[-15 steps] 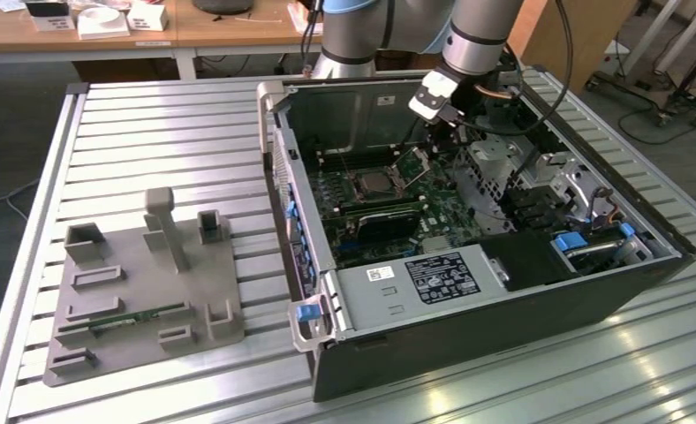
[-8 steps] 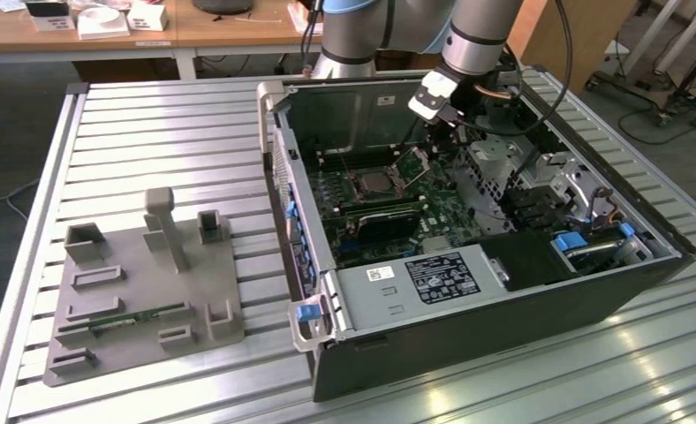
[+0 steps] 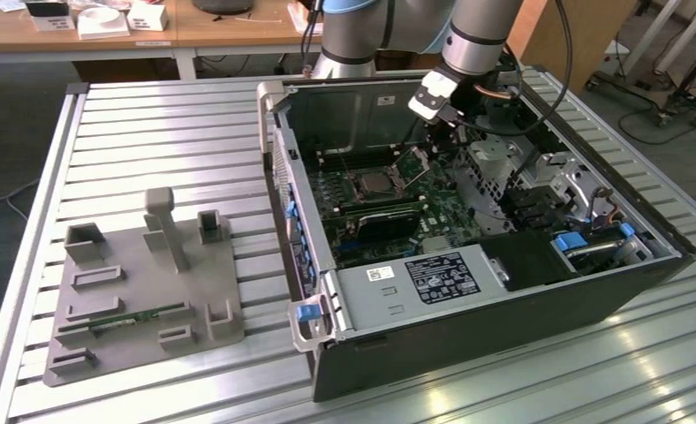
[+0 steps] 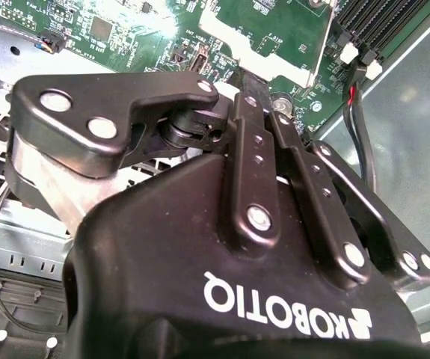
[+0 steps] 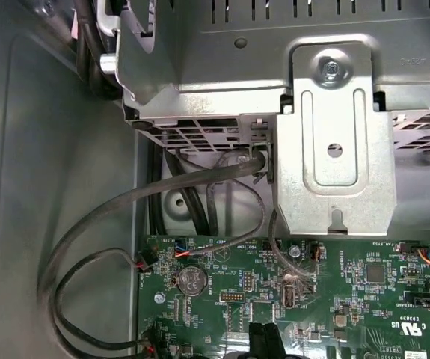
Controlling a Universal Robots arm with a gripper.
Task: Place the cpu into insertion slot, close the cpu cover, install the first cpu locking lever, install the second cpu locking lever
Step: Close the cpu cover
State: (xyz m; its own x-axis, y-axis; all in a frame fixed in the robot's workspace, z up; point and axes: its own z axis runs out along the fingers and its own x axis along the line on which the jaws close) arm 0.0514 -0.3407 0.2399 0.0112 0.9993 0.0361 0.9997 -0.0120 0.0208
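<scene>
Slatted table (image 3: 147,115) carries the open computer case (image 3: 466,344), cpu (image 3: 378,184) seated. Cover-closing looks in hand: the clenched gripper (image 4: 238,78) sits at the raised cpu cover (image 3: 417,168), which needs a hinge-following push.

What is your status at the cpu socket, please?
Gripper low inside the case, by the cpu cover. Cover standing open. Cpu in the insertion slot. Nothing seen blocking the cover.
</scene>
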